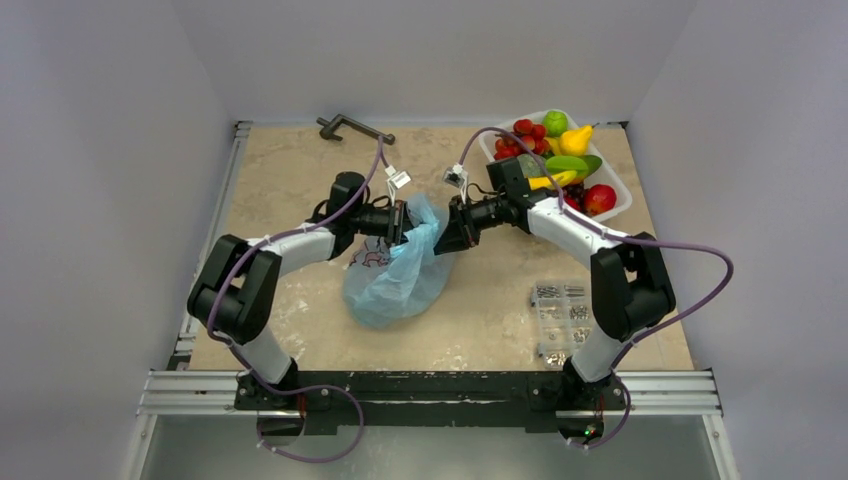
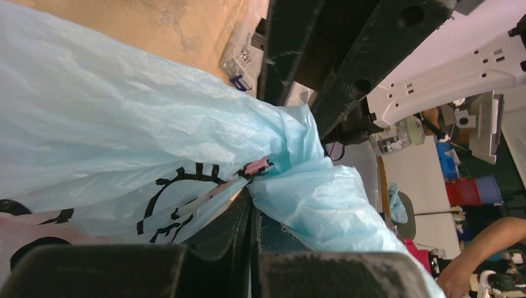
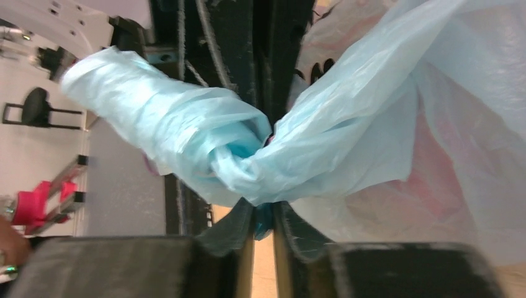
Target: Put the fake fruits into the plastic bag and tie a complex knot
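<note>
The light-blue bag is seen in the middle of the worktop, its body resting on the surface and its top drawn up between the two arms. The left fingers are closed tight on the bag's upper left edge. In the left wrist view the crinkled film is pinched right at the tips, beside the white patch printed in black and pink. The right fingers are met from the other side, just beside the left ones. In the right wrist view they are clamped on a twisted, bunched length of the film, which is squeezed into a narrow neck and fans out on both sides. What lies inside the bag cannot be made out.

Over at the far right corner, the fruits are heaped in a white tray: red berries, a green round piece, a yellow pear shape, a banana and a red apple can be picked out. They are well apart from the bag. A clear box of screws is set near the right arm's base, and a dark clamp handle lies at the far edge.
</note>
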Robot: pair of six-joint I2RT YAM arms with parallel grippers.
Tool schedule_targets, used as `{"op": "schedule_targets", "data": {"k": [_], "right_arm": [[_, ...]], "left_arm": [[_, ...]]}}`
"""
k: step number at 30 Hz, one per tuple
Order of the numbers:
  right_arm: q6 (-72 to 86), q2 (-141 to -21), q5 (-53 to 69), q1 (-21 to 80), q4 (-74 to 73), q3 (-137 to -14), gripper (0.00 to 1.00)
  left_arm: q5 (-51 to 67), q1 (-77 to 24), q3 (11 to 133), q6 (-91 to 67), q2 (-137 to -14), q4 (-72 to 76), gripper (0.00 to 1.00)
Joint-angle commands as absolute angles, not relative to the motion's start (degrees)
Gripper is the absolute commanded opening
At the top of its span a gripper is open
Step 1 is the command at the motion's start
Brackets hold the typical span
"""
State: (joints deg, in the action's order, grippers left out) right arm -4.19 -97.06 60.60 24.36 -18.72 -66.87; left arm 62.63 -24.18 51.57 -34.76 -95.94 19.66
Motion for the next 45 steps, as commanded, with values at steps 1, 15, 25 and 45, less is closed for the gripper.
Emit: {"op": "schedule_targets", "data": {"k": [1, 15, 25, 45], "right_arm": [[-6.85, -96.8, 60.53, 24.36, -18.03, -70.71, 0.01], [-13.87, -95.68, 58.12, 24.43, -24.7, -72.29, 0.0], [-3.37, -94.91, 57.03, 25.17, -13.19, -70.05, 0.0], [3.34, -92.99, 53.85, 27.99, -7.02, -67.79, 0.0]], "left_arm": [[63.86, -24.63, 52.45, -35.46, -96.46, 22.49, 0.0], [58.3, -7.48, 61.8, -3.68, -81.07, -19.8, 0.52], [53.15, -7.41, 70.43, 33.76, -77.13, -53.18, 0.57], [41.61, -21.28, 70.66, 21.28, -79.5, -38.25, 0.56]]}}
